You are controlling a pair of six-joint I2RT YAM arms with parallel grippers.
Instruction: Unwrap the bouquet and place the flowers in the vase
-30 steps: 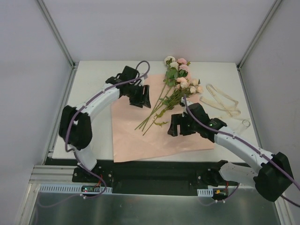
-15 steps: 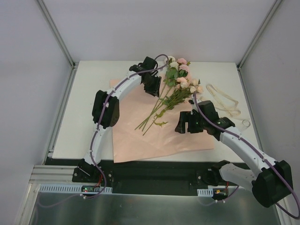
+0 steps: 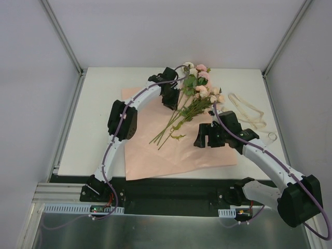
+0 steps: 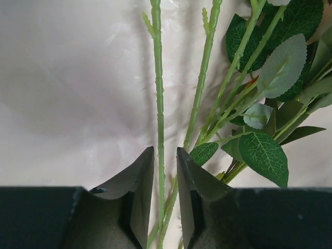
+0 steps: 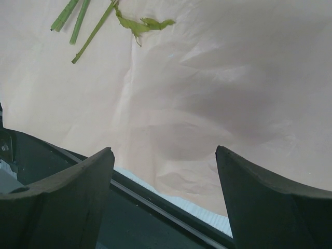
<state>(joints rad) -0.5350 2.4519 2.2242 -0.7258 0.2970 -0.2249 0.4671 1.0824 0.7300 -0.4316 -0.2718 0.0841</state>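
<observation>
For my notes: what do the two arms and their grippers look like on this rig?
The left arm and right arm have white curved links and bulky black joint housings, with a thin purple cable running along each. The left gripper and right gripper are black, each with two wedge-shaped fingers. No markings are visible.

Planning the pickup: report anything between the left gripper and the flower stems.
Nothing visible. The left gripper straddles thin stems of the flowers on the pink paper, slight gaps either side.
</observation>
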